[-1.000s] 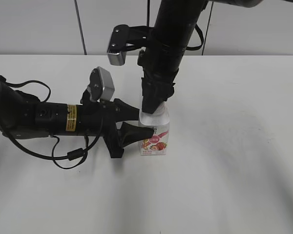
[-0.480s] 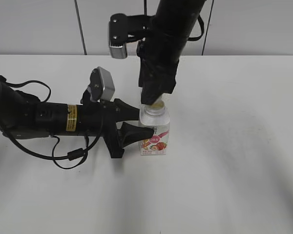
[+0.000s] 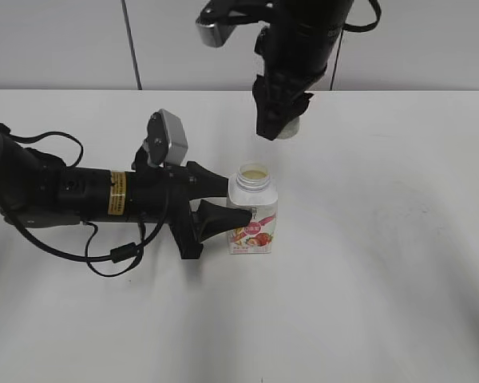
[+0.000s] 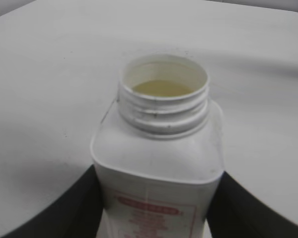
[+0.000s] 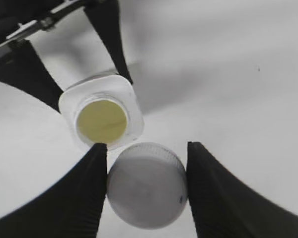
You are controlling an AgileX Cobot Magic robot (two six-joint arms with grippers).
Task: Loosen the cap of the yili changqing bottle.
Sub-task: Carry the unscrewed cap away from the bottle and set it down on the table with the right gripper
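Observation:
The yili changqing bottle [image 3: 254, 215] stands upright on the white table, its threaded neck open and pale yellow liquid showing inside. It also shows in the left wrist view [image 4: 161, 148] and from above in the right wrist view [image 5: 102, 118]. My left gripper [image 3: 217, 203] is shut on the bottle's body from the left side. My right gripper [image 3: 281, 128] hangs above and behind the bottle, shut on the white ribbed cap [image 5: 146, 184], which is off the neck. A sliver of the cap [image 3: 287, 131] shows under its fingers in the exterior view.
The white table [image 3: 383, 263] stretches around the bottle. A grey wall panel [image 3: 64, 40] stands behind the far edge. The left arm's cable [image 3: 112, 257] loops on the table at the left.
My right gripper has lifted the cap off the bottle's neck and risen up and to the right with it. The neck now stands open. The left gripper and the bottle have not moved.

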